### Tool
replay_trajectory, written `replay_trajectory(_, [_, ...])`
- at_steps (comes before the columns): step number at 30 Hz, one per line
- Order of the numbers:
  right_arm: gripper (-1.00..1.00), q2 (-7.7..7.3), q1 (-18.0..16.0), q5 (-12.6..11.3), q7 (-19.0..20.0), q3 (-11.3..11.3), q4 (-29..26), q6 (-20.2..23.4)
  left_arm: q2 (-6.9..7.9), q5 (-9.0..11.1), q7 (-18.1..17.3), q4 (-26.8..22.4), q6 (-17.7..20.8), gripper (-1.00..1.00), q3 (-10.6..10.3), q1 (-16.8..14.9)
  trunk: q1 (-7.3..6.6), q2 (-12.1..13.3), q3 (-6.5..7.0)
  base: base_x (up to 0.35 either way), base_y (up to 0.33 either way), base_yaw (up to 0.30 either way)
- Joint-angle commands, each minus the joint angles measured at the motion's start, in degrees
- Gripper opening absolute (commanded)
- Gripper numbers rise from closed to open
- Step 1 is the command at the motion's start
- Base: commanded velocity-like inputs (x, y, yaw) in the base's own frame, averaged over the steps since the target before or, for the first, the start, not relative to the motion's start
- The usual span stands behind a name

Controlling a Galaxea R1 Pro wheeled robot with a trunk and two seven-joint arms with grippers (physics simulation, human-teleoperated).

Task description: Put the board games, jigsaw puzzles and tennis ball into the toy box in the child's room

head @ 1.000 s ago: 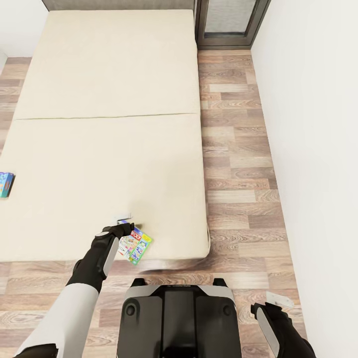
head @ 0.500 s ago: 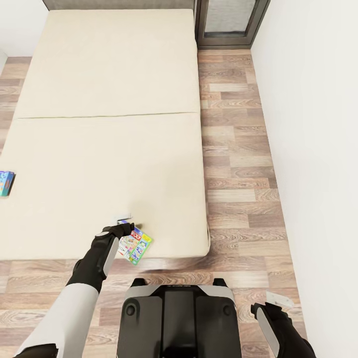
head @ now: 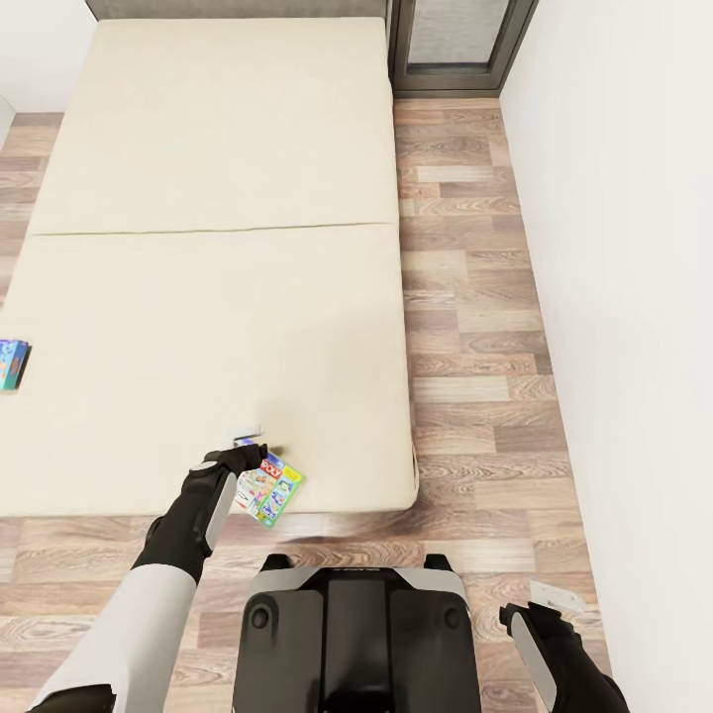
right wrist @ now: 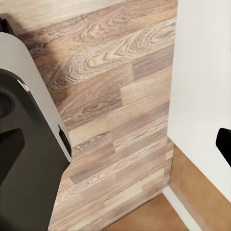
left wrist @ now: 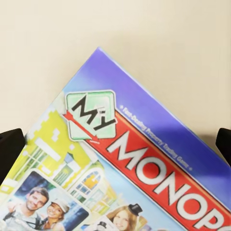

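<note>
One board game [head: 270, 489] on cream bed [head: 208, 248], one in left gripper

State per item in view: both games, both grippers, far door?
Monopoly board game: held in the left gripper, at the bed's near edge.
Blue board game: flat on bed, apart.
Left gripper: holding the Monopoly box.
Right gripper: open, empty, above floor.
Door: closed.

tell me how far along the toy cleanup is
Early stage. Nothing visibly packed: the toy box isn't in sight. In hand: the left gripper holds the My Monopoly board game at the bed's near edge. Left: a blue board game lies at the bed's left side.
</note>
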Motion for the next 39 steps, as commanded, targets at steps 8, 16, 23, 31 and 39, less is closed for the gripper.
replay_trajectory(8, [1.00,-0.03,0.0,-0.6,-0.4,0.1,-0.1,0.1,-0.05,0.3,0.1,0.0,0.3,1.00,0.1,0.0,0.04,-0.1,-0.06,0.000,0.000,0.000])
replay_trajectory(16, [1.00,-0.01,0.0,-0.6,-0.4,0.1,-0.1,0.1,-0.05,0.3,0.1,0.0,0.3,1.00,0.1,0.0,0.04,-0.1,-0.06,-0.012,0.000,0.000])
replay_trajectory(23, [1.00,-0.04,0.0,-0.6,-0.4,0.1,-0.1,0.2,-0.05,0.3,0.1,0.0,0.3,1.00,0.1,0.0,0.04,-0.1,-0.06,-0.057,0.000,0.000])
replay_trajectory(31, [1.00,-0.01,0.0,-0.6,-0.4,0.1,-0.1,0.2,-0.05,0.3,0.1,0.0,0.3,1.00,0.1,0.0,0.04,-0.1,-0.06,-0.005,0.000,0.000])
replay_trajectory(39, [1.00,-0.03,0.0,-0.6,-0.4,0.1,-0.1,0.2,-0.05,0.3,0.1,0.0,0.3,1.00,0.1,0.0,0.04,-0.1,-0.06,0.000,0.000,0.000])
